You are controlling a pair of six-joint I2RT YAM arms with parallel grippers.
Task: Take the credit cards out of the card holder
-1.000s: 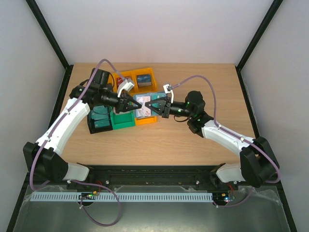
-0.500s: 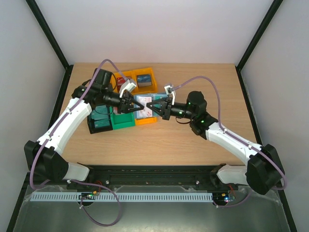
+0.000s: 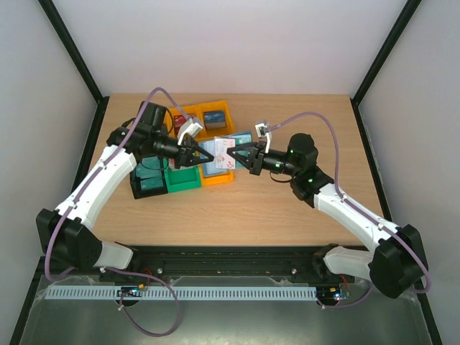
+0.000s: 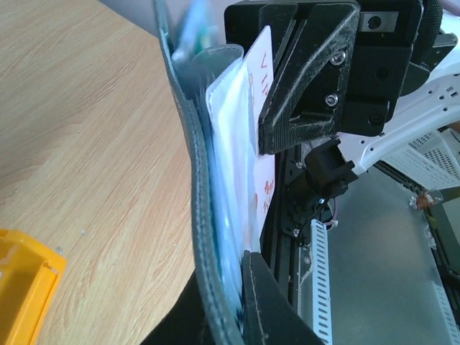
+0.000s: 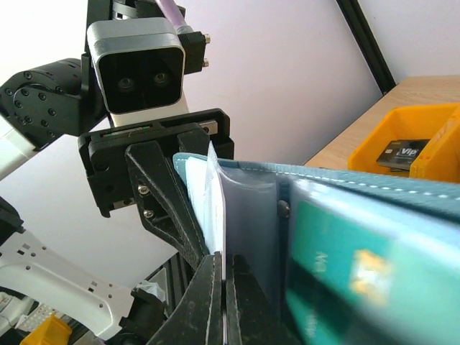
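With your right fingers (image 5: 207,302) pinching the card (image 4: 261,59) and left fingers (image 4: 272,309) clamping the holder (image 4: 203,237), you should be drawing it straight away from the left fingers, never twisting.

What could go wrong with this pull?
The right gripper pinches the white card only near its edge, so it might slip free mid-pull. The left gripper holds the card holder off the table by one end; sleeve friction could drag or twist it loose.
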